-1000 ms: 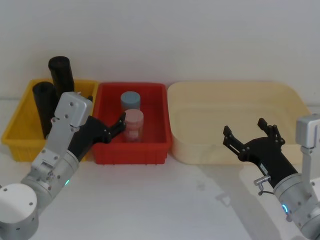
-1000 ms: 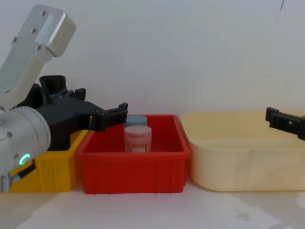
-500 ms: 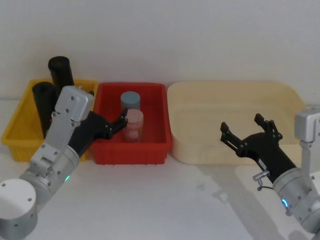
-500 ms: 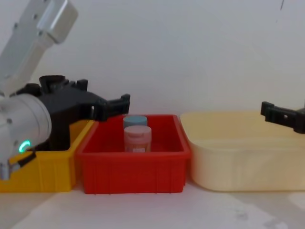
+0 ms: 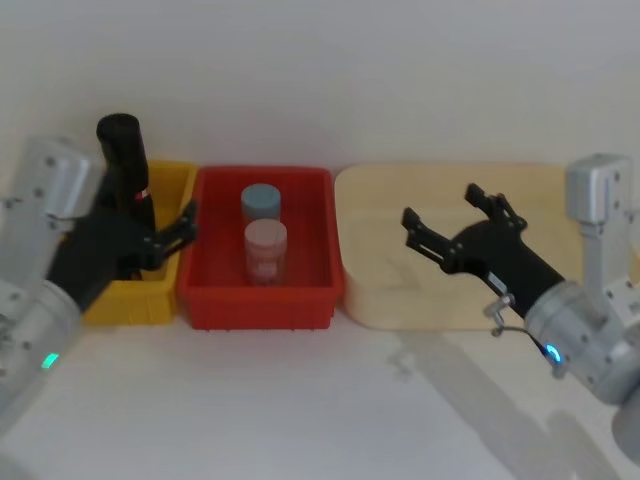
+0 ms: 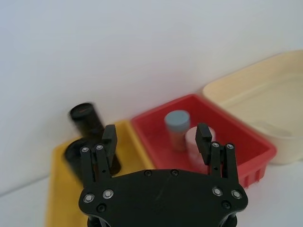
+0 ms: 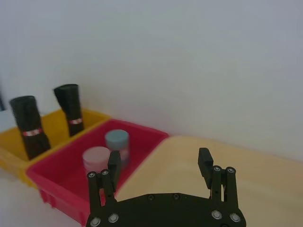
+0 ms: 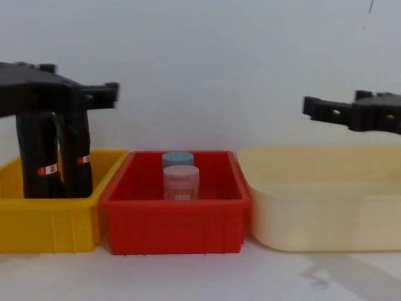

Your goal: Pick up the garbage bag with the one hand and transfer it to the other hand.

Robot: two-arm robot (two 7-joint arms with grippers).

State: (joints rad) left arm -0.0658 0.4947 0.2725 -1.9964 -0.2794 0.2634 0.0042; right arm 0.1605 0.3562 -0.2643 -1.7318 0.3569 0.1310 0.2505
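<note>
Green-lit left gripper (image 6: 156, 137) spread wide over yellow plastic bin (image 8: 50, 219). Black rolled plastic garbage bag (image 8: 75, 157) stands upright inside, not gripped. Blue-lit right gripper (image 5: 440, 205) also wide, above cream plastic tub (image 8: 313, 207).

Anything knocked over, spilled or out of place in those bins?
Nothing stands out. Two garbage bags stand in the yellow bin, both jars upright in the red bin; left gripper and right gripper hover open.

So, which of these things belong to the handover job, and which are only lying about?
Job:
garbage bag rolls
left claw, open
right claw, open

Lying about:
yellow bin, holding the rolls
red bin
blue-capped jar
pink-capped jar
cream tub
</note>
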